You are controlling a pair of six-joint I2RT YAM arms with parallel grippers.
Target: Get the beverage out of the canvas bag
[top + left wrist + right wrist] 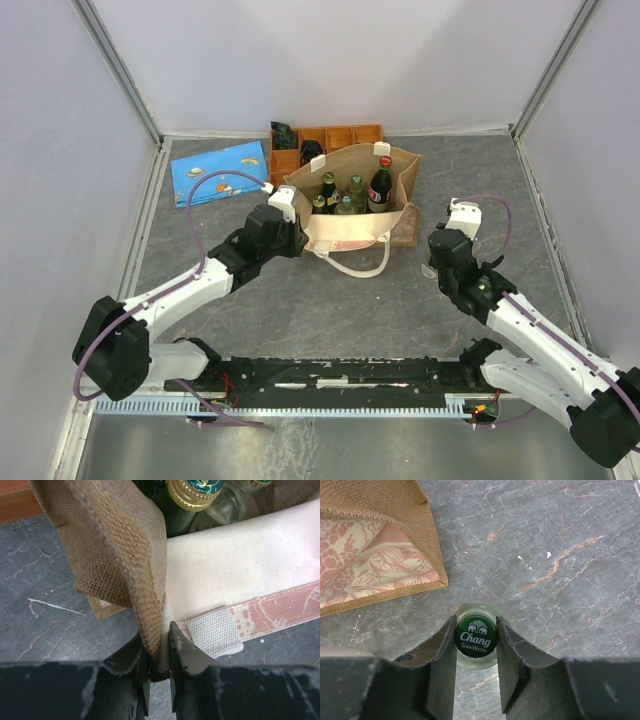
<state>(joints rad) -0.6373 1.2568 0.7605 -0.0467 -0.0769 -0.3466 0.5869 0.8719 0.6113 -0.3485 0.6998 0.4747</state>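
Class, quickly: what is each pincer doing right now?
Left pincer: closed on the canvas bag, at its edge.
Right pincer: closed on the soda water bottle, at its cap.

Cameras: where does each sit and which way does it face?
Top external: overhead, looking down on the table and both arms.
Left wrist: rides the left arm, faces the left gripper pinching the canvas bag.
Right wrist: rides the right arm, faces down past the right gripper clasping a soda bottle.
All three show the bag.
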